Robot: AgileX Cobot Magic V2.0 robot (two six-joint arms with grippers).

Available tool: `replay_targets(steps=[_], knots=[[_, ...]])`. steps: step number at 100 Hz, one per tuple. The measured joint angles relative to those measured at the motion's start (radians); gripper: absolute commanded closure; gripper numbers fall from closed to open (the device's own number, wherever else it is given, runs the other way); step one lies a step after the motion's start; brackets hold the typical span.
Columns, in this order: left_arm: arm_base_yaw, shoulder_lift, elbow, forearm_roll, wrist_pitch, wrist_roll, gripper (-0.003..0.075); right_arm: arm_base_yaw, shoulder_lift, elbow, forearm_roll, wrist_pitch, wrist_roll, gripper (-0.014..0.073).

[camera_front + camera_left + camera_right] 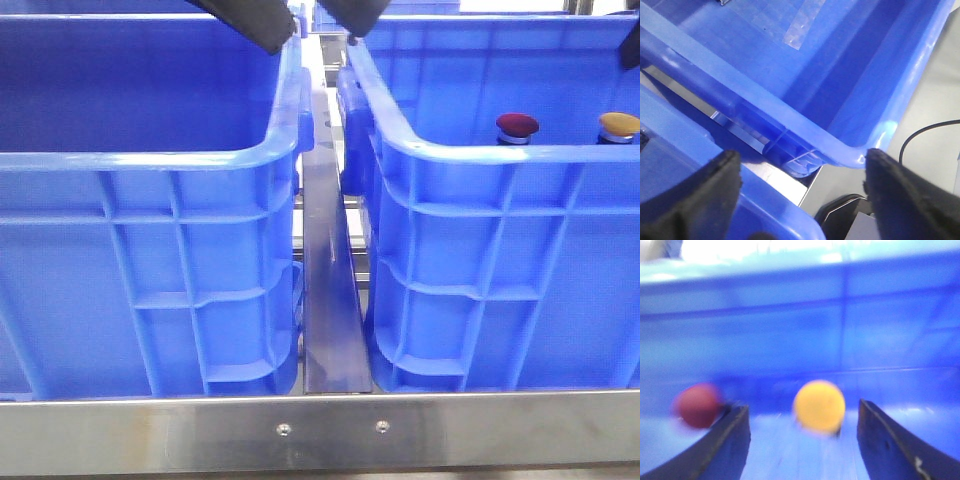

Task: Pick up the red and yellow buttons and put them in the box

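Inside the right-hand large blue ribbed plastic crate [480, 270] sit a dark red domed push button [517, 126] and a yellow-orange domed push button [619, 125], apart. The right gripper [802, 440] gapes wide around the yellow one; the left gripper [800, 200] hangs open, empty, over the crate rims.

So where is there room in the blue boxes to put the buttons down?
The left box shows only bare blue walls inside from the front, though its floor is hidden. In the right box, the red button and yellow button sit by the near wall, and the open right gripper frames the yellow one, so that corner is crowded.
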Motion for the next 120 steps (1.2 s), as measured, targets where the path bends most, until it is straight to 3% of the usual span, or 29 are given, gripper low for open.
replay_targets(steps=[8,24,28,71,120], knots=[[0.000,0.000,0.000,0.000,-0.005,-0.013,0.0463,0.000,-0.090,0.052,0.000,0.000,-0.002,0.0344],[0.000,-0.002,0.000,0.000,-0.059,-0.048,0.0694,0.000,-0.251,0.165,0.000,0.000,-0.004,0.0702],[0.004,-0.004,0.000,-0.001,-0.077,-0.055,0.0742,0.000,-0.286,0.196,0.000,0.000,-0.004,0.0689],[0.243,-0.126,0.065,0.014,-0.168,-0.069,0.0741,0.000,-0.677,0.399,-0.003,0.008,-0.004,0.0687],[0.453,-0.533,0.434,0.017,-0.415,-0.069,0.0741,0.026,-0.824,0.453,-0.006,0.046,-0.006,0.0687]])
